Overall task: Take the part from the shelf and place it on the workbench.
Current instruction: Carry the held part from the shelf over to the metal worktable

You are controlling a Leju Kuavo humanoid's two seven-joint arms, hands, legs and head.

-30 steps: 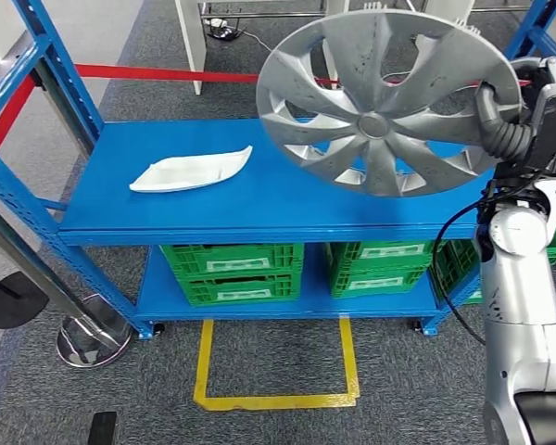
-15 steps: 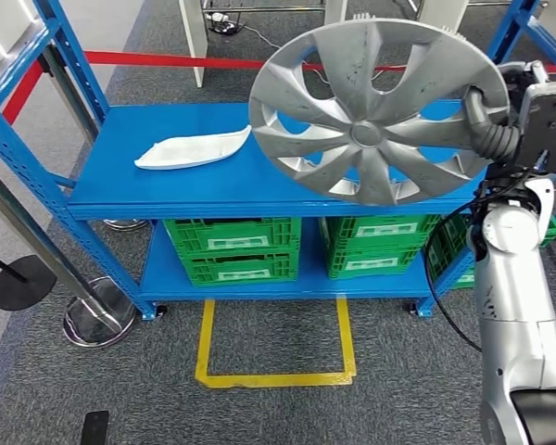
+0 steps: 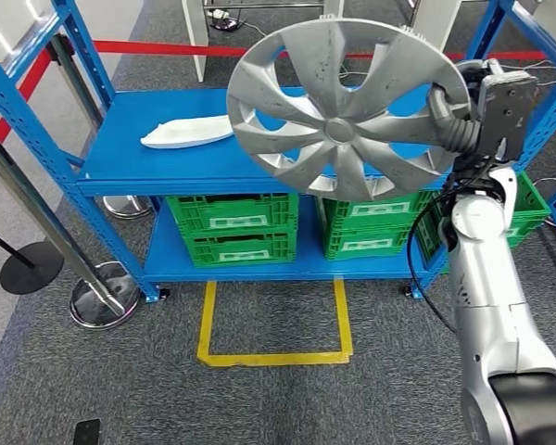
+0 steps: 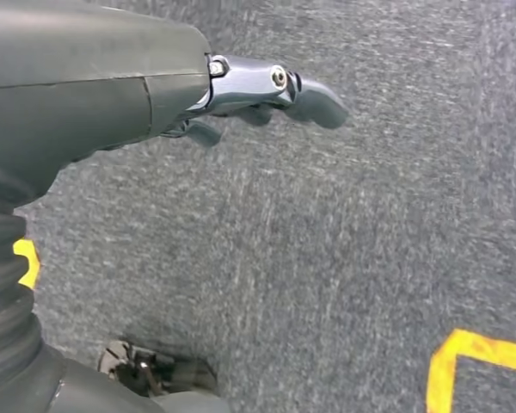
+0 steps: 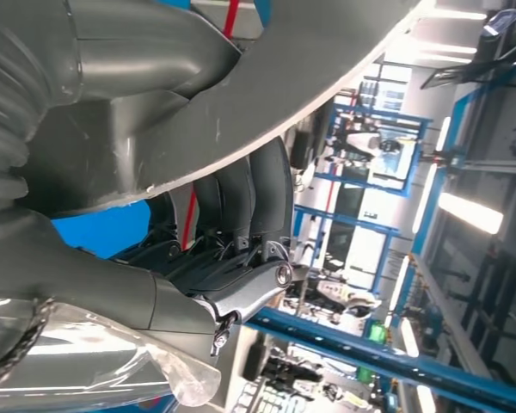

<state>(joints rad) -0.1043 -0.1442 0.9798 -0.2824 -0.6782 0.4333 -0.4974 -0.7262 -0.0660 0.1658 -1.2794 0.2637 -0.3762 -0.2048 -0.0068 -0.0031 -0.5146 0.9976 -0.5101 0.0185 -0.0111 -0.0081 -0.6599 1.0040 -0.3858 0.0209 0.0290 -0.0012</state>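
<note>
Right hand [image 3: 464,120], raised at the head view's upper right, clamps its dark fingers [image 5: 255,194] on the rim of the silver spoked hubcap [image 3: 342,107], held above the blue shelf [image 3: 191,167]. Left hand [image 4: 268,86] hangs over grey carpet [image 4: 347,258], fingers loosely extended, holding nothing.

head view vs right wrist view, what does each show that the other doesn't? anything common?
Head view: the whole round silver plastic hubcap held up in front of the blue metal shelf, a flat white plastic part on the shelf's top board, green plastic crates below, and yellow floor tape.

Right wrist view: the dark fingers of the right hand curled on the hubcap's rim, with ceiling lights behind.

Both: the hubcap and the right hand holding its edge.
</note>
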